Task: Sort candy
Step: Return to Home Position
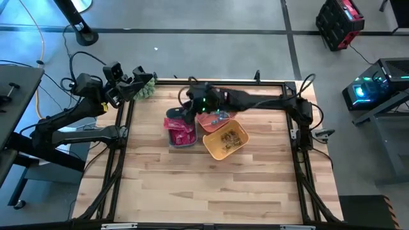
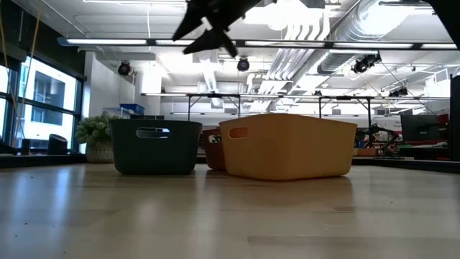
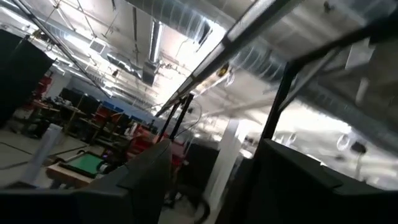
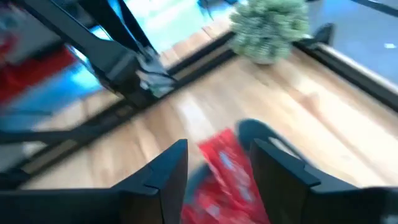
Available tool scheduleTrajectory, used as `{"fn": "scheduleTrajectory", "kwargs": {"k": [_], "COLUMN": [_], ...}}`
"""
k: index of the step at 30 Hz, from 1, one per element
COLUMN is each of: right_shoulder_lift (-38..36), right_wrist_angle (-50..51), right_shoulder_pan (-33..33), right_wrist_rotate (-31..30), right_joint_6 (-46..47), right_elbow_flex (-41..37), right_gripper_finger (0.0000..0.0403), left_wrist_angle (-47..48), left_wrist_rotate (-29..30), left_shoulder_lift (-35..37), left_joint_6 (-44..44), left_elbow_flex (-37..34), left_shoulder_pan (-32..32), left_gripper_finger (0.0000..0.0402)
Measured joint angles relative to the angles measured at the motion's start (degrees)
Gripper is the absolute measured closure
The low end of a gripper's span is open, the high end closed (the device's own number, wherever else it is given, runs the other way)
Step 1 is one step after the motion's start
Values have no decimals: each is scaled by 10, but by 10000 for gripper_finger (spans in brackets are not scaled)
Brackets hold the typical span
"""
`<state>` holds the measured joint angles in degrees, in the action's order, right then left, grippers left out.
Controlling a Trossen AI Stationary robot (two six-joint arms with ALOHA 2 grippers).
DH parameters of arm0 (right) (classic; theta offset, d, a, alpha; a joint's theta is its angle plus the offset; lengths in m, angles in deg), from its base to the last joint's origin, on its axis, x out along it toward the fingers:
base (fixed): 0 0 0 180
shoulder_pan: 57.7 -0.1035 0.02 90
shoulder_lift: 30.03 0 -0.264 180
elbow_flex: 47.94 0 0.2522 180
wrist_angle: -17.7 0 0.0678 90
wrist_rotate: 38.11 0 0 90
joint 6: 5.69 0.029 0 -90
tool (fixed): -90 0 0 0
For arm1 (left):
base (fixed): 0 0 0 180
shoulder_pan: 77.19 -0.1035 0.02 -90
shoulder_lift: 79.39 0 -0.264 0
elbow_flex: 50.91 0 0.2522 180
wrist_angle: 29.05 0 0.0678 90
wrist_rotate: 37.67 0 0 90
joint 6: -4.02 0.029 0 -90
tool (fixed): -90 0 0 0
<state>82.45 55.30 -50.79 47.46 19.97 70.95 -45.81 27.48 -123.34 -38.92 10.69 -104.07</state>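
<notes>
Table boards [image 1: 211,191] nearby bore nothing loose: red packs [image 1: 182,133] lay in the blue bin [image 1: 169,121], brown pieces [image 1: 229,137] in the yellow bin [image 1: 206,138]. My right gripper [image 4: 219,146] hung spread over the packs, my left gripper [image 3: 214,146] spread off the far-left corner; sorting seemed done.

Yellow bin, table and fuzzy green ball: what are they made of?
The yellow bin looks like plastic: smooth, matte, one even colour, with a moulded handle slot. The table looks like wood: pale planks with grain lines, slight sheen. The fuzzy green ball is probably a fake plant; I can't be sure.
</notes>
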Motion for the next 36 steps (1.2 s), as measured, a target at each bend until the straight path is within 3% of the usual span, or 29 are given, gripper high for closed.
{"fn": "scheduleTrajectory", "kwargs": {"k": [4, 8, 14, 20, 25, 27, 31, 34, 36], "right_shoulder_lift": [0, -10, -59, -121, -195, -226, -291, -326, -336], "right_wrist_angle": [135, 224, 301, 367, 404, 432, 515, 615, 670], "right_shoulder_pan": [19, 32, 60, 85, 78, 62, -6, -90, -166], "right_wrist_rotate": [-2, -31, -68, -95, -106, -135, -200, -243, -275], "right_joint_6": [-56, -106, -140, -137, -120, -92, -4, 111, 215], "right_elbow_flex": [67, 111, 104, 103, 103, 103, 103, 103, 101], "right_gripper_finger": [231, 231, 231, 231, 237, 251, 315, 384, 390], "left_wrist_angle": [38, 21, -179, -382, -401, -405, -398, -361, -338], "left_wrist_rotate": [-5, 61, 165, 264, 285, 291, 281, 230, 190], "left_shoulder_lift": [0, -11, -42, -35, 7, 24, 62, 87, 98], "left_joint_6": [79, 121, 88, 71, 73, 81, 78, 61, 44], "left_elbow_flex": [-4, -51, -195, -341, -425, -446, -473, -472, -472], "left_shoulder_pan": [15, 57, 143, 214, 228, 222, 187, 149, 122], "left_gripper_finger": [163, 163, 182, 251, 357, 389, 394, 400, 400]}}
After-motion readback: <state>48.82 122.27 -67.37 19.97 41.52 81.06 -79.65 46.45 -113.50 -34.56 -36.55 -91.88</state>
